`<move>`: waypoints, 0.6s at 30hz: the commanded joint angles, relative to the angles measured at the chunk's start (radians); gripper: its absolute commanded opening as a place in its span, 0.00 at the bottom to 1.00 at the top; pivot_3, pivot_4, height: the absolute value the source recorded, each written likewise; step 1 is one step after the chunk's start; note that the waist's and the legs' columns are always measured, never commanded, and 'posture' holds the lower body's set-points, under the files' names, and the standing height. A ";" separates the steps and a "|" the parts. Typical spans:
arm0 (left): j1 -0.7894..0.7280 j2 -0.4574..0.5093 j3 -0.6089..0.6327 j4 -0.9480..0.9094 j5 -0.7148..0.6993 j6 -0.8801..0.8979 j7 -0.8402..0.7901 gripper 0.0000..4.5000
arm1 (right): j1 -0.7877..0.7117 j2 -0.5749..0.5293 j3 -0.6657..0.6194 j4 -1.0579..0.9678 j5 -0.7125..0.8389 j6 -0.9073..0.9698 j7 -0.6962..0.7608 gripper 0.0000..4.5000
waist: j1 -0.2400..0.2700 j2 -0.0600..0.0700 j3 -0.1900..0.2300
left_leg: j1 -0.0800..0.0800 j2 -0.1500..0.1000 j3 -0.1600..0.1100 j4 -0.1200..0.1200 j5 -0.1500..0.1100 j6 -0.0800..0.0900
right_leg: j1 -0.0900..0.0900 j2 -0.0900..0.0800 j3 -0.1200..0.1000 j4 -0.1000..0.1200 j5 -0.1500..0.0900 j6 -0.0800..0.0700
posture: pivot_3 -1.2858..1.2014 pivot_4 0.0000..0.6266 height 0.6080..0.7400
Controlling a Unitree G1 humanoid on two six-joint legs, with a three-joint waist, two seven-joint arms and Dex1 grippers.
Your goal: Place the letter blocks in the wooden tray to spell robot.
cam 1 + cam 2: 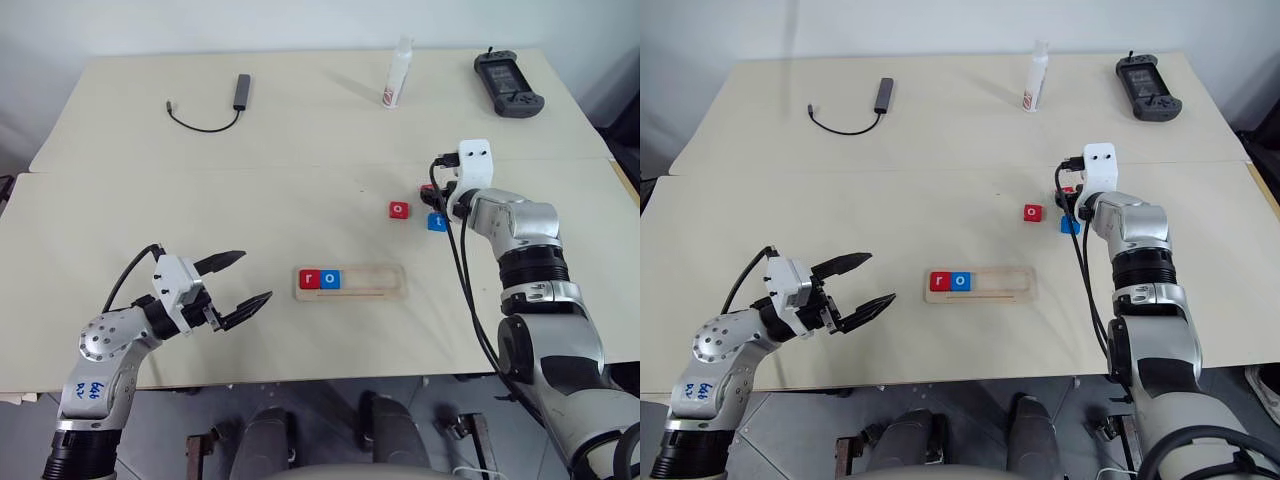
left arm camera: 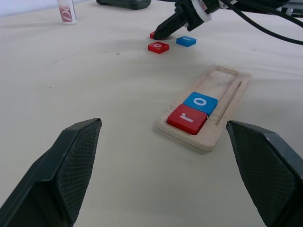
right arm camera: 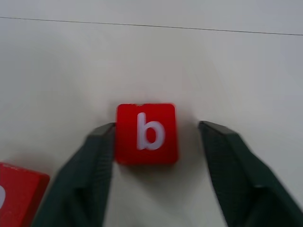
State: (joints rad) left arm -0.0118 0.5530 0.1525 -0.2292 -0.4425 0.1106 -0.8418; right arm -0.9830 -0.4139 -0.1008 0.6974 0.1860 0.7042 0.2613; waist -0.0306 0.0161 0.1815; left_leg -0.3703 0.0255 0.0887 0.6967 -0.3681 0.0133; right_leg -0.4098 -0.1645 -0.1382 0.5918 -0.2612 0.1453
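My left pincer [image 1: 245, 282] hangs wide open and empty above the desk's [image 1: 300, 150] near edge. My right pincer [image 3: 154, 137] straddles the b [image 3: 147, 133], one finger touching, the other apart, not gripped. I should centre, close squarely, then carry it beside r [image 1: 309, 279] and o [image 1: 331, 279] in the tray [image 1: 385, 285].

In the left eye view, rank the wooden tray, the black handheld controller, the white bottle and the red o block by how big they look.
1. wooden tray
2. black handheld controller
3. white bottle, close to the controller. Both sit far from the camera, so their order is unsure.
4. red o block
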 commanded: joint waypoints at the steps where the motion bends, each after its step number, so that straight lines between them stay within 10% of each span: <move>1: -0.023 -0.007 -0.013 -0.028 0.003 -0.018 -0.001 1.00 | 0.016 0.002 -0.014 -0.075 0.006 0.014 0.013 0.32 | 0.000 0.000 0.000 | 0.000 0.000 0.000 0.000 0.000 0.000 | 0.000 0.000 0.000 0.000 0.000 0.000 | 0.52 0.24 1.00; 18: -0.184 -0.050 -0.135 0.145 0.013 -0.066 -0.138 1.00 | 0.551 -0.133 -0.227 -1.184 0.244 0.630 0.072 0.32 | 0.027 0.000 0.000 | 0.000 0.000 0.003 0.000 -0.001 0.000 | -0.002 0.001 0.003 -0.001 0.000 0.001 | 0.52 0.24 1.00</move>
State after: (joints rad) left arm -0.1902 0.4927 0.0156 -0.0837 -0.4273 0.0613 -0.9613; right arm -0.4355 -0.5537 -0.2710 -0.3889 0.4038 1.2860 0.3523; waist -0.0038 0.0156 0.1813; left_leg -0.3703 0.0257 0.0922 0.6967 -0.3694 0.0133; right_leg -0.4121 -0.1636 -0.1346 0.5915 -0.2609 0.1459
